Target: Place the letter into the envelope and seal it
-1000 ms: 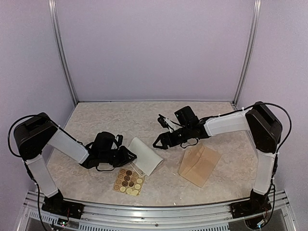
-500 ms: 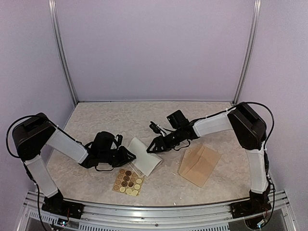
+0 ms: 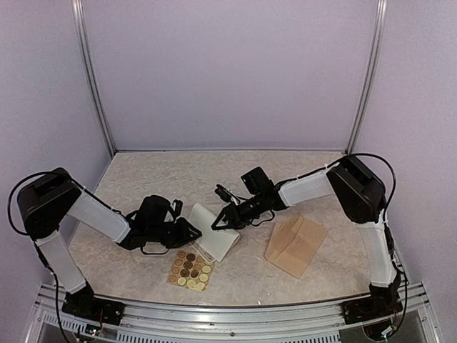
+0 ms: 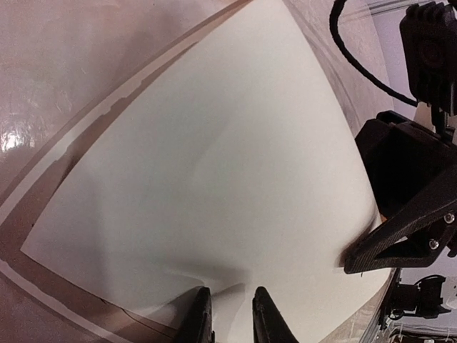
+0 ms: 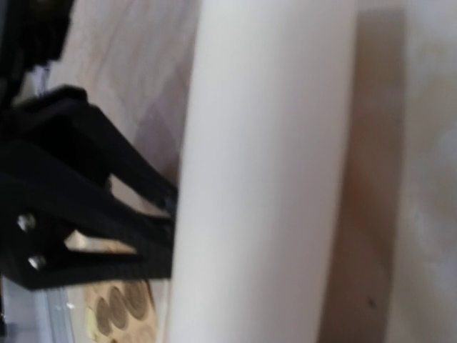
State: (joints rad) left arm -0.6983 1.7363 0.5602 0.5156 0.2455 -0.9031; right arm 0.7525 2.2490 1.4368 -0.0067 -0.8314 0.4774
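Observation:
The letter point(image 3: 218, 236) lies curled, white back up, left of the table's middle. My left gripper point(image 3: 191, 230) is shut on its left edge; in the left wrist view the sheet point(image 4: 214, 164) fills the frame and creases between the left gripper's point(image 4: 230, 314) two black fingers. My right gripper point(image 3: 223, 223) is at the letter's upper right edge, and one of its fingers point(image 4: 389, 239) touches the paper. The right wrist view shows the curled letter point(image 5: 264, 179) and the left gripper point(image 5: 93, 207) beyond it; its own fingers are hidden. The tan envelope point(image 3: 295, 245) lies to the right, apart from both grippers.
A small tan sheet of round stickers point(image 3: 191, 269) lies just in front of the letter, also at the lower left of the right wrist view point(image 5: 118, 314). Pale walls and metal posts point(image 3: 96, 86) close the table at the back and sides.
The right arm has moved a little left and down from close by to the letter's right edge, its jaws narrowing. The left gripper and letter have stayed put.

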